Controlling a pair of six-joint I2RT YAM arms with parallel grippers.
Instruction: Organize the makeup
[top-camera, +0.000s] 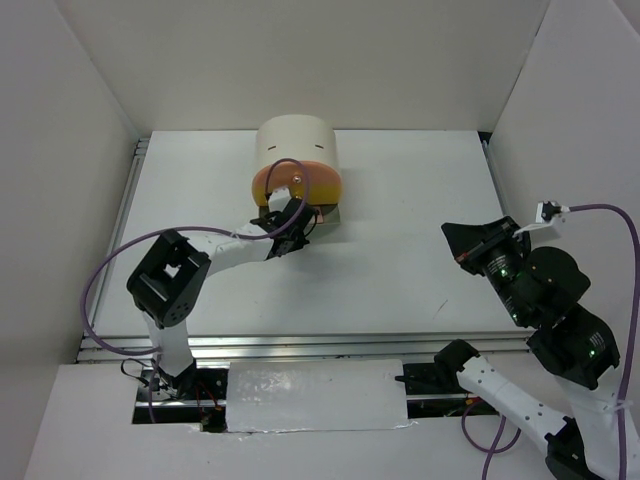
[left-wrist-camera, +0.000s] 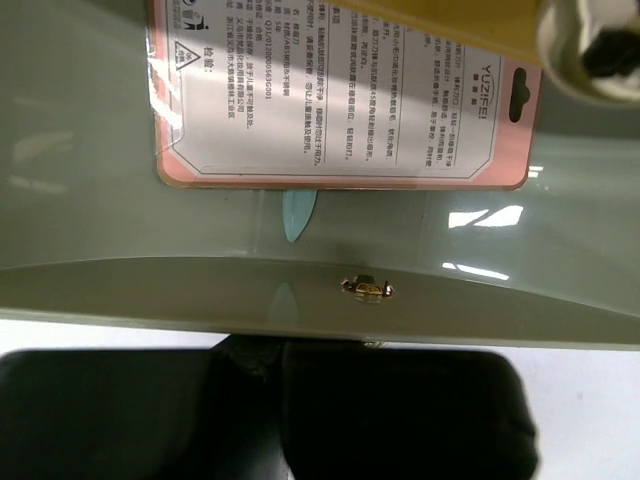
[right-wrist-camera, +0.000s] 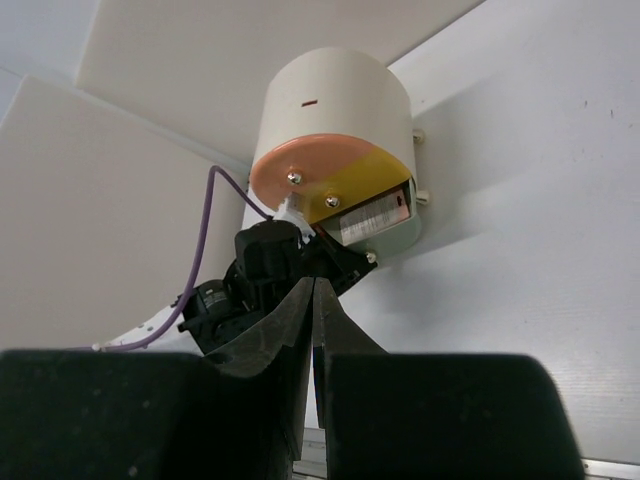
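The grey-green drawer (left-wrist-camera: 150, 290) of the cream drum box (top-camera: 296, 145) stands pulled out. In it lies the flat pink pack of eyebrow razors, printed label up. The tip of a pale teal stick (left-wrist-camera: 297, 215) pokes out from under the pack. My left gripper (left-wrist-camera: 281, 350) is shut, its dark fingers pressed against the outside of the drawer's front wall, near its small brass knob (left-wrist-camera: 367, 288). In the right wrist view the pack (right-wrist-camera: 372, 214) shows inside the drawer (right-wrist-camera: 405, 238). My right gripper (right-wrist-camera: 314, 285) is shut and empty, far to the right (top-camera: 462, 243). Other makeup is out of view.
The box's orange front (right-wrist-camera: 300, 165) and yellow front (right-wrist-camera: 365, 180) are closed above the grey drawer. White walls enclose the table (top-camera: 400, 260) on the left, back and right. The left arm's purple cable (top-camera: 110, 270) loops over the table's left side.
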